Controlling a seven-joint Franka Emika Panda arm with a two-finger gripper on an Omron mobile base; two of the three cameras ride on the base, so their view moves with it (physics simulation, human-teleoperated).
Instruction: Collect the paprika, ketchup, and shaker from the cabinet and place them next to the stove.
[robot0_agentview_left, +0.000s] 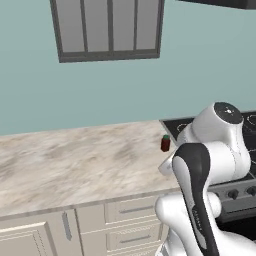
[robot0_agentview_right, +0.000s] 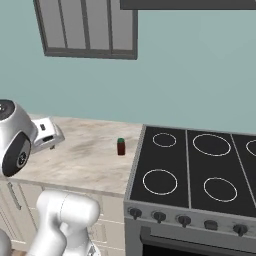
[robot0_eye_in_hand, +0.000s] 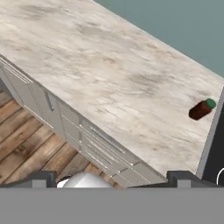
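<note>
Marble counter (robot0_agentview_right: 85, 160) w/ one item on it: paprika (robot0_agentview_right: 120, 146), upright, just beside stove (robot0_agentview_right: 190, 170), at stove's 9 o'clock.

- We see even, bright, flat rendered light, no glare on the stove (robot0_agentview_right: 190, 170).
- The paprika (robot0_agentview_right: 120, 146) casts barely a shadow at six o'clock.
- Edges look soft, slightly pixelated; no lens distortion.

Teal wall (robot0_agentview_left: 125, 95), grey window (robot0_agentview_left: 107, 27), marble counter (robot0_agentview_left: 75, 160), prob. wood floor (robot0_eye_in_hand: 26, 148).
</note>
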